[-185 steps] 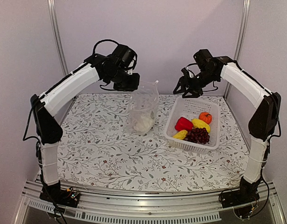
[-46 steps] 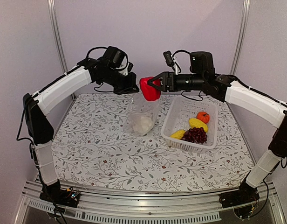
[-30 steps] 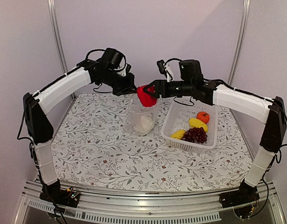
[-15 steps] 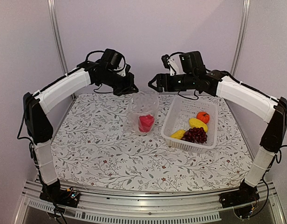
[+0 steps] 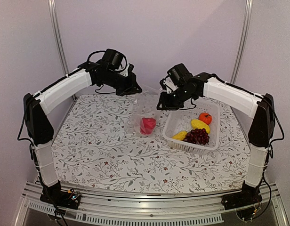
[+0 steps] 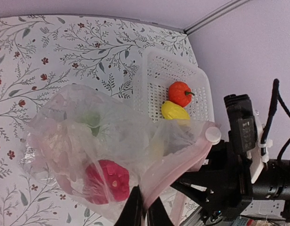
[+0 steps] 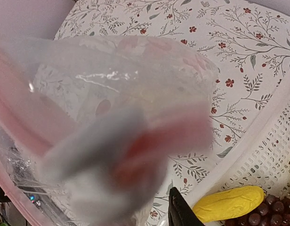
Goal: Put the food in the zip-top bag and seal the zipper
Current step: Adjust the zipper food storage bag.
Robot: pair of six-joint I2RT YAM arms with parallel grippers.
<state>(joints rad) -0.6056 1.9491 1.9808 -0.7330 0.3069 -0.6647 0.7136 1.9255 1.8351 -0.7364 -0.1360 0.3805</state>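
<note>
My left claw (image 5: 134, 90) is clamped on the clear, crinkly plastic zip-top bag (image 5: 146, 110) at its pink zipper strip (image 6: 180, 165). The bag hangs at the centre of the overhead frame, with a red toy pepper (image 5: 147, 125) showing through near its bottom. My right claw (image 5: 163, 104) is just right of the bag's mouth; it is slightly apart; whether it is moving, I cannot tell. Right of centre, the white perforated plastic basket (image 5: 174, 133) holds a small orange round fruit (image 5: 206, 117), yellow pieces (image 5: 200, 124) and a dark purple grape bunch (image 5: 198, 136).
</note>
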